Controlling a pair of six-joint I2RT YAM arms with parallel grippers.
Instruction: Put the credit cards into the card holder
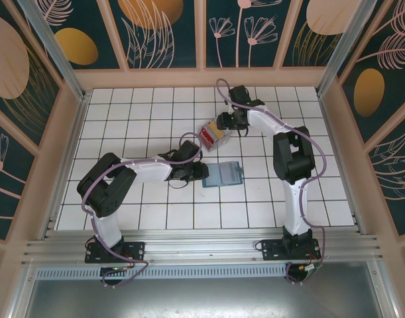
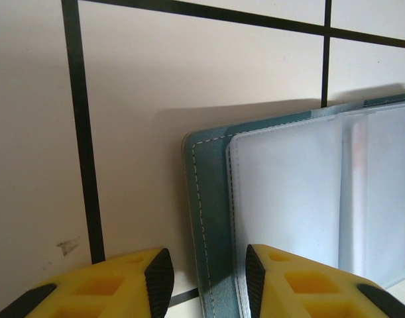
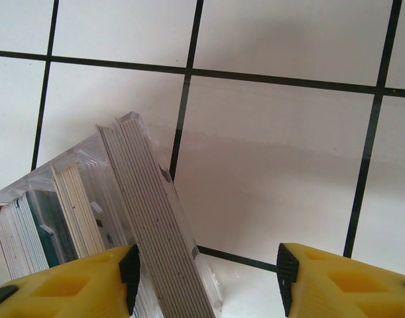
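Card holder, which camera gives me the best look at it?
Left wrist view: the card holder appears close up, teal stitched cover and clear pocket pages distinct, though cropped at the frame edge. The top external view shows it whole but small, lying open.

Top external: high, behind the arm bases, tilted down over the whole tiled table (image 1: 122, 112); bases at frame bottom. Left wrist: very close, looks down past left gripper (image 2: 207, 281) at bottom edge onto card holder (image 2: 282, 199), right half. Right wrist: equally close, right gripper (image 3: 209, 281) at bottom, credit cards (image 3: 156, 218) lower left. Top view shares both: holder mid-frame, cards just above.
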